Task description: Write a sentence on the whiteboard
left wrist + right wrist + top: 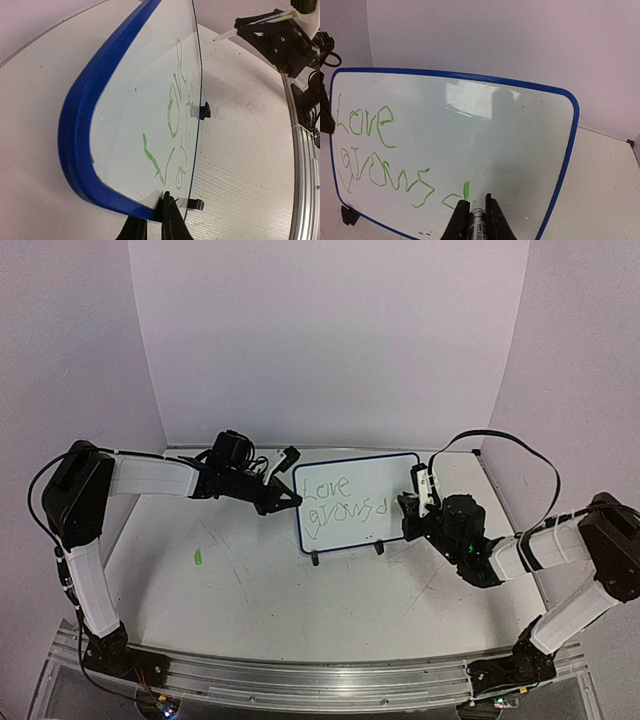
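Whiteboard [385, 478] stands upright on its two black feet [317, 559] toward the back of the table [300, 610], between my two arms, its face turned to the near edge. My left gripper [161, 220] is pinched shut on the blue rim at the board's left edge, holding it there. My right gripper [475, 215] is clamped tight around a marker [478, 222], whose pale tip is held off the board, in front of it. The sentence [375, 150] runs in thin green letters over two lines: "Love" on top and "grows" beneath it, followed by a "d". The right half of the board is bare and shows a pale glare. A small green bit [198, 558] lies on the table well to the left of the board, possibly the marker's cap, though it is too small to tell.
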You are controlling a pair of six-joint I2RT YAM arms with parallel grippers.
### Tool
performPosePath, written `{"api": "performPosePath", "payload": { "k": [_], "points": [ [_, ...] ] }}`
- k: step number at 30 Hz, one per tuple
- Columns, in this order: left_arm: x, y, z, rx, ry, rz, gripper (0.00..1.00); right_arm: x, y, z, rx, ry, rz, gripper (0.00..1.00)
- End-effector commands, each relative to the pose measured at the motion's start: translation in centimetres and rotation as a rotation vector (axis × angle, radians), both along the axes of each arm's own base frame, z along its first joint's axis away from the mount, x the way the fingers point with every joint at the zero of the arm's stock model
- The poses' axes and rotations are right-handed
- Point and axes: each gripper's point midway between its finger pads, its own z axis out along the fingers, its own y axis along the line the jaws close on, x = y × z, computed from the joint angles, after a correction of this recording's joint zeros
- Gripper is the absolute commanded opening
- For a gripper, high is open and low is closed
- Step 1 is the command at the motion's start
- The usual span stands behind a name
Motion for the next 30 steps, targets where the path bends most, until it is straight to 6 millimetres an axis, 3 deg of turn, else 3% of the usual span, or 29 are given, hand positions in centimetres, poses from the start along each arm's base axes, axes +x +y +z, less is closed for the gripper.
{"api": "performPosePath", "payload": {
  "k": [1,17,30],
  "points": [
    [0.1,4.2,-8.9,0.31,0.046,0.072,0.0,0.9,0.1,0.7,0.028,-0.011,0.003,0.0],
    [0.1,4.3,-8.9,0.315,0.045,0.071,0.0,2.7,0.0,-0.1,0.008,-0.009,-0.037,0.0],
    [0.1,4.2,-8.7,0.31,0.041,0.07,0.0,2.9,1.7,-0.7,0.015,0.004,0.032,0.0]
  ]
}}
